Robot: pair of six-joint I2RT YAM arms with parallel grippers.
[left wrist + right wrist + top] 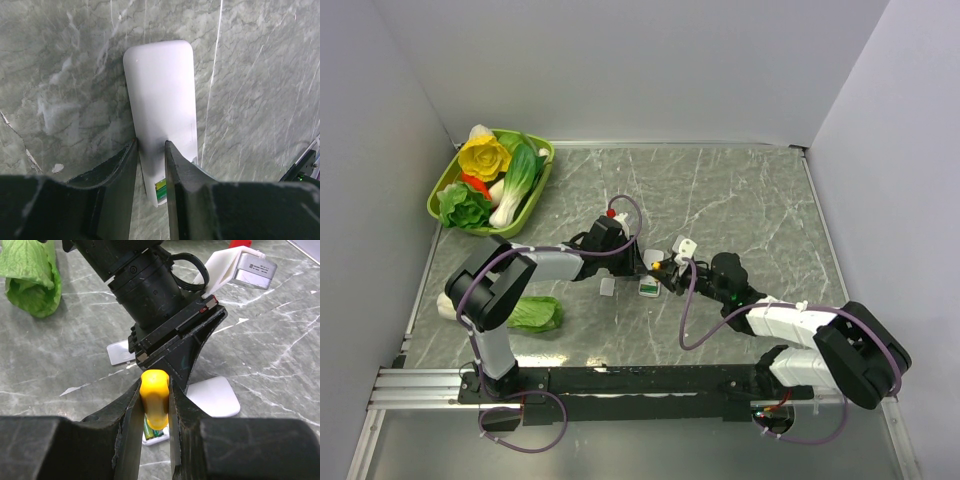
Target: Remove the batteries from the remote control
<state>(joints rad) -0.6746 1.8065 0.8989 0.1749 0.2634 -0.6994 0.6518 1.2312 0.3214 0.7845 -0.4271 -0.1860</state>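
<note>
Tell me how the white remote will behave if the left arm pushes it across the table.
The remote control looks like a stiff, smooth plastic bar lying flat on polished marble, so it would probably slide easily rather than tip. Being slim, it is likely light. Held only near one end, it may pivot.

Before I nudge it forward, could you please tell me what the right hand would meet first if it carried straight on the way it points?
Probably the left hand, directly ahead of the right hand and its yellow-handled screwdriver; the gap between them is hard to judge.
</note>
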